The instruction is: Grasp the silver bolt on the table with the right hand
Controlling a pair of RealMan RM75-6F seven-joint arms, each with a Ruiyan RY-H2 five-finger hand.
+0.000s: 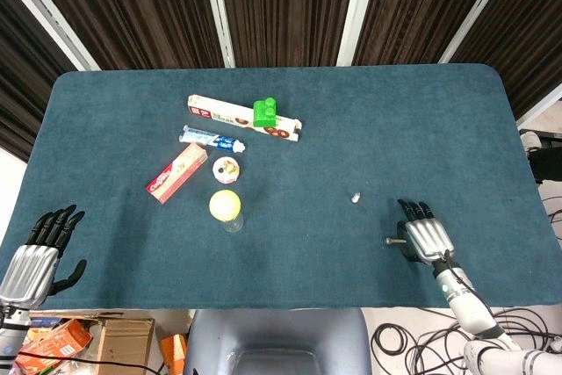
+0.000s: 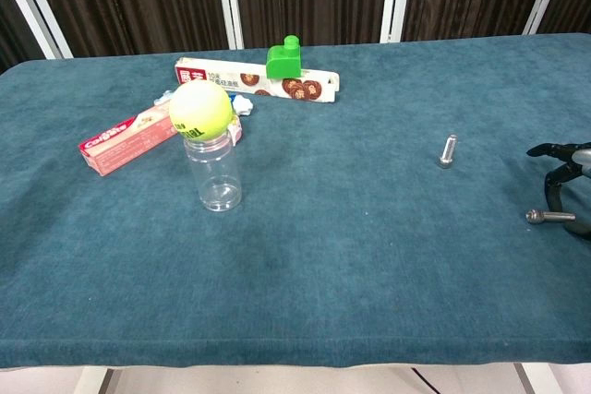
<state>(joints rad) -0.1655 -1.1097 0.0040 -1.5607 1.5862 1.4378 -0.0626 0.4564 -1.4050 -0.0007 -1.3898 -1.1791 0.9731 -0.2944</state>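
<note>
Right hand point(image 1: 424, 236) rests palm-down on the counter point(image 1: 351, 111) at 4 o'clock, fingers curled around the silver bolt point(image 2: 548, 217); firm grip cannot be confirmed. Bolt head protrudes toward 9 o'clock. Left hand point(image 1: 35, 256) hangs spread, holding nothing, at 8 o'clock.

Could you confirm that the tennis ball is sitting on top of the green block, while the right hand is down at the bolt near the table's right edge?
Not quite: the tennis ball sits on the clear jar, as the chest view shows. The green block rests on the biscuit box. The right hand is indeed at the bolt.
</note>
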